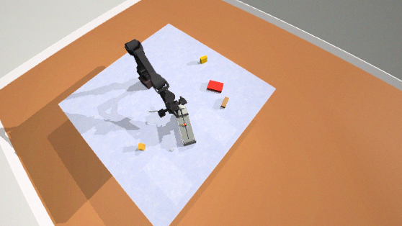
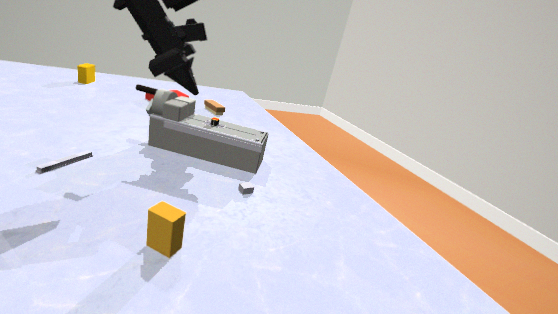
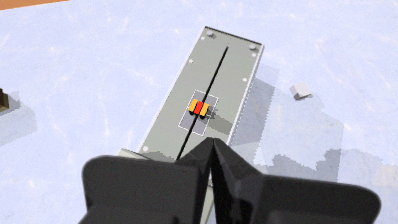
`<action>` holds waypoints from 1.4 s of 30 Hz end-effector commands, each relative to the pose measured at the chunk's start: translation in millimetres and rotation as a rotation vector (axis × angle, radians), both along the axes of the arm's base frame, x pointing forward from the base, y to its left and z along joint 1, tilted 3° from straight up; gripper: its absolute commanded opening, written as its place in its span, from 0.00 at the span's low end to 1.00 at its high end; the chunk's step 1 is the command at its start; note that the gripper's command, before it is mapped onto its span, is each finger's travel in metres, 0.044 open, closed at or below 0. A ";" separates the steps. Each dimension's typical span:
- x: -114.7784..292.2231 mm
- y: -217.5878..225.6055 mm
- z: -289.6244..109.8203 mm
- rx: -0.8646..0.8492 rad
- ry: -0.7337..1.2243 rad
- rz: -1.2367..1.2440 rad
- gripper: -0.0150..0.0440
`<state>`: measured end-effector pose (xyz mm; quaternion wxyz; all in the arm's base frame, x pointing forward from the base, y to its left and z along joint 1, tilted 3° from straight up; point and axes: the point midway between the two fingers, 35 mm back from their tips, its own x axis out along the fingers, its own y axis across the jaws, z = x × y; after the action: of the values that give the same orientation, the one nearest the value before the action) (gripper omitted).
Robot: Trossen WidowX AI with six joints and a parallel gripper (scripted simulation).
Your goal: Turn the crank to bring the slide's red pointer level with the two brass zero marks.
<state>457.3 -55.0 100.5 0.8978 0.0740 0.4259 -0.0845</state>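
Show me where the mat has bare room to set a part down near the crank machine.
Bare mat lies between the machine and the near yellow block, apart from a small grey chip. Crowded behind: red block, tan block, shut pincer.

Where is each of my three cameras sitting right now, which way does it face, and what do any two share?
Top: high overhead, tilted down on the mat; whole arm over the grey machine.
Exterior: low at mat level, facing the machine's side and far wall; only the forearm and shut gripper show.
Wrist: on the arm, looking down the slide at the red pointer; shut fingers below.
Shared by all: machine, small grey block.
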 end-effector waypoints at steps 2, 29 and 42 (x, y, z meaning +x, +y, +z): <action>0.0 0.0 0.0 0.000 0.000 0.000 0.25; 0.0 0.0 0.0 0.000 0.000 0.000 0.64; 0.0 0.0 0.0 0.000 0.000 0.000 0.25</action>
<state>457.3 -54.9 100.5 0.8978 0.0742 0.4259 -0.0843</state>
